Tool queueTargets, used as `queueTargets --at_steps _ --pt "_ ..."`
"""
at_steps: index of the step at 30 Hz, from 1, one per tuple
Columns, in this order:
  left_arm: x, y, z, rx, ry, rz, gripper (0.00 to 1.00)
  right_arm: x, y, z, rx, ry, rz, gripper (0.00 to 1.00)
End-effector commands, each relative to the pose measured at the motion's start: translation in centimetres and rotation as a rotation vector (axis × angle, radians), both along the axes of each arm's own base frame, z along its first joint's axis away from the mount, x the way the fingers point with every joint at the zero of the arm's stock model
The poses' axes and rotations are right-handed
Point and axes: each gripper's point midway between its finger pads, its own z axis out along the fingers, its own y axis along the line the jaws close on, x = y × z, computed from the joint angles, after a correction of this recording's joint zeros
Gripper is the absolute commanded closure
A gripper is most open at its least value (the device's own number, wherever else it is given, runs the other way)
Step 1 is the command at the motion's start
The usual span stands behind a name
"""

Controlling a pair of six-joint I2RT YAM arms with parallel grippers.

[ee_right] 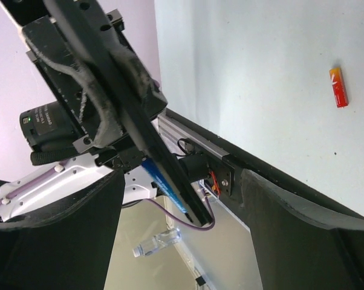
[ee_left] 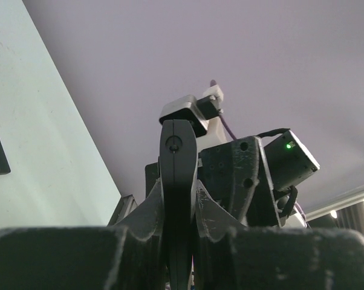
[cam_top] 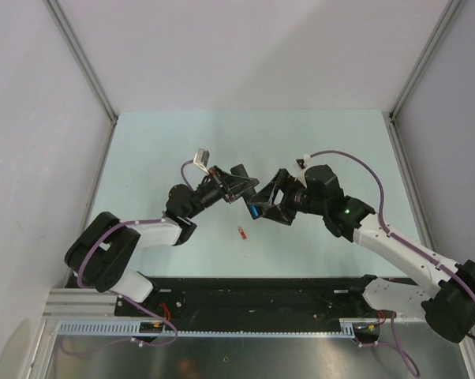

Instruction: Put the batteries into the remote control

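1. Two padded fingers of the left gripper (ee_left: 177, 241) are clamped flat against the slim black rectangular remote control (ee_left: 178, 175), one on each broad face. You have it pinched near one end.
2. Judging by that grip, you are holding the remote up off the pale green table (cam_top: 166, 150) as a steady fixture, so that the other arm can work on the battery slot.
3. From the left wrist you see the remote edge-on. Its long axis runs crosswise to the fingers, and its free end points towards the table edge where the arm bases are.
4. Your right gripper (ee_right: 182, 199) stands wide apart with the remote's free end slanting between the fingers. Neither finger touches it, and I see nothing held.
5. One small blue cylindrical battery (cam_top: 256, 211) lies lengthwise along the remote close to that free end. Whether it is fully seated in the slot I cannot tell.
6. Further out, one short red-orange cylindrical battery (ee_right: 338, 87) lies flat on the table, just nearer the arm bases than the two grippers. It probably waits there for the right arm.
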Motion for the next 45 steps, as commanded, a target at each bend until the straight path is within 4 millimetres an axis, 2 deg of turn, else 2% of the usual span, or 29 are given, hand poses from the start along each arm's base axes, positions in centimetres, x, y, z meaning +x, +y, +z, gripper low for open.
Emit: queueTargets --at_steps 1,18,39,45 --pt "-0.8 0.5 3.8 -0.059 -0.125 -0.006 1.00 0.9 -0.2 0.2 0.027 -0.006 -0.039 0.19" --pt "-0.9 0.4 3.4 -0.051 -0.122 -0.005 1.00 1.7 0.1 0.3 0.054 -0.007 -0.067 0.19" --pt "-0.6 0.7 4.4 -0.072 -0.133 0.012 1.00 1.1 0.4 -1.0 0.034 0.013 -0.043 0.35" --pt "-0.6 0.7 4.8 -0.080 -0.137 0.017 1.00 0.7 0.6 -1.2 0.033 0.013 -0.032 0.37"
